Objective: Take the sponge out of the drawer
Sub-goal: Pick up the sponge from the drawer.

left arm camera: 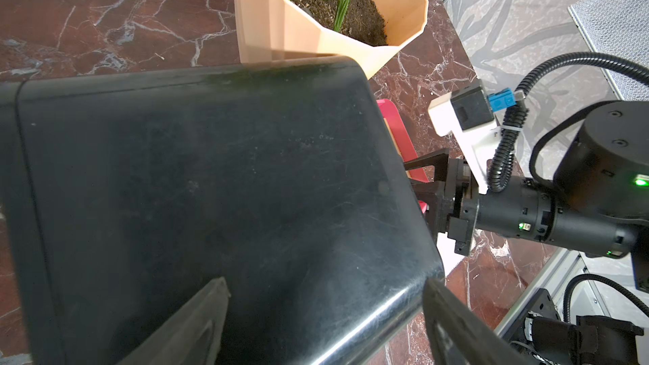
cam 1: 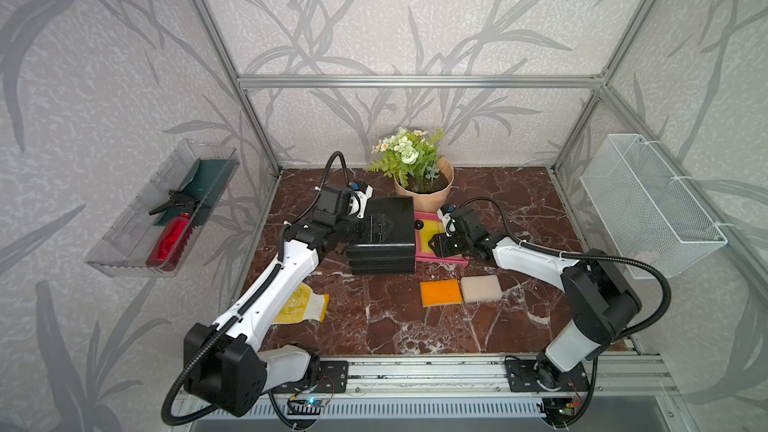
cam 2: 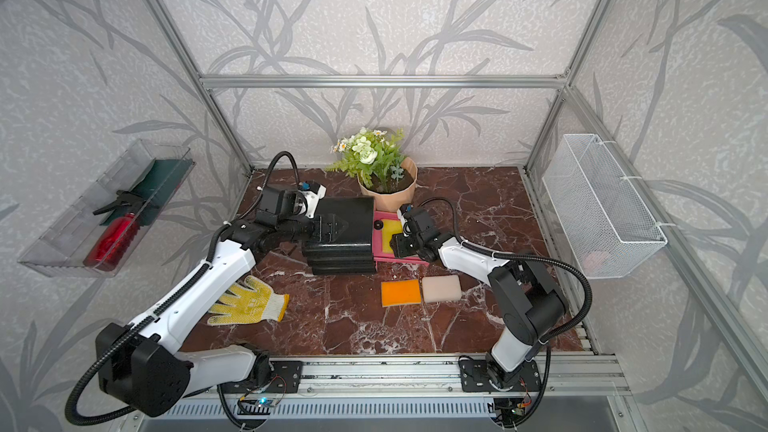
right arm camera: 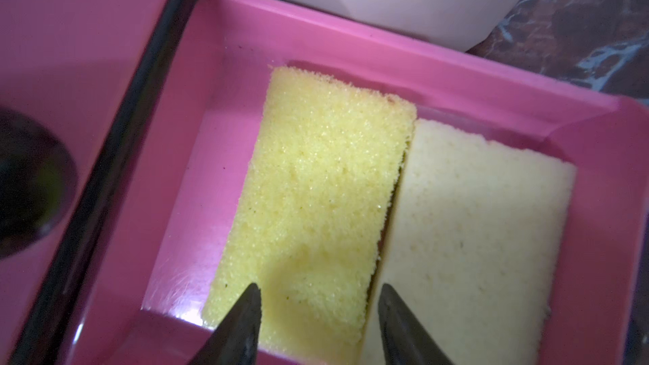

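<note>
Nearest me on the marble, an orange sponge (cam 1: 440,292) and a beige sponge (cam 1: 481,288) lie side by side, outside the unit. Behind them the pink drawer (right arm camera: 386,50) stands pulled open. The yellow sponge (right arm camera: 316,187) lies flat inside it, touching a paler sponge (right arm camera: 474,240). My right gripper (right arm camera: 318,310) is down in the drawer, tips half-parted at one end of the yellow sponge; I cannot tell whether they pinch it. I judge this the grasping step. Next I need a firm close on that sponge alone, then a straight lift over the drawer wall. Alongside, my left gripper (left arm camera: 325,293) rests spread wide on the black cabinet (cam 1: 386,218), clasping nothing, apparently steadying it.
</note>
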You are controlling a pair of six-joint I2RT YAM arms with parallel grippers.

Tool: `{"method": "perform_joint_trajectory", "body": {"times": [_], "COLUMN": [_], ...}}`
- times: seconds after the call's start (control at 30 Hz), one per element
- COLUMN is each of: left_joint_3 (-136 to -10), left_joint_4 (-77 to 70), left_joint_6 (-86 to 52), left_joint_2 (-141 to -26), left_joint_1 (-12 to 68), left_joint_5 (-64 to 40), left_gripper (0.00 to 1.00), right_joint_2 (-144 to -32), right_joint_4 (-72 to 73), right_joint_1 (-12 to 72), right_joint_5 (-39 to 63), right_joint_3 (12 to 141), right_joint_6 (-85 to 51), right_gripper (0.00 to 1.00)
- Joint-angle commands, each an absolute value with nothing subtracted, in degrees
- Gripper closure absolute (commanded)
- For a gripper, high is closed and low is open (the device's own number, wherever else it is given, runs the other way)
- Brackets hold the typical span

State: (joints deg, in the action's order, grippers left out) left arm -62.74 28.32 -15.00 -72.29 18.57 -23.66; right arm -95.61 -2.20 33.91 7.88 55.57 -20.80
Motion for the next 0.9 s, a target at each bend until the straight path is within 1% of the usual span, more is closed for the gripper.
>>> {"method": "perform_joint_trajectory", "body": {"times": [0.0,0.1,0.43,0.63,0.87], "left_joint_3": [-61.52,-61.52,-61.57,-61.53,-61.62], "left_joint_4": [31.47,31.49,31.34,31.35,31.34], "left_joint_6": [-14.68,-14.68,-14.67,-14.68,-14.68], "left_joint_2": [-71.24,-71.32,-71.33,-71.03,-70.73], "left_joint_1": [18.19,18.11,17.93,17.93,17.84], "left_joint_5": [-23.65,-23.60,-24.04,-24.01,-24.21], "left_gripper": [0.13,0.13,0.14,0.13,0.13], "right_joint_2": [-97.18,-97.45,-97.47,-100.52,-98.53], "right_joint_4": [-0.25,1.12,-2.08,-1.76,-0.29], "right_joint_1": [34.14,34.48,35.87,35.93,35.77], "right_joint_5": [10.30,12.48,11.26,11.34,10.68], "right_joint_3": [57.48,57.64,60.52,60.52,58.74], "right_joint_6": [-21.64,-21.71,-20.23,-21.27,-21.40], "right_gripper": [0.47,0.47,0.45,0.45,0.40]}}
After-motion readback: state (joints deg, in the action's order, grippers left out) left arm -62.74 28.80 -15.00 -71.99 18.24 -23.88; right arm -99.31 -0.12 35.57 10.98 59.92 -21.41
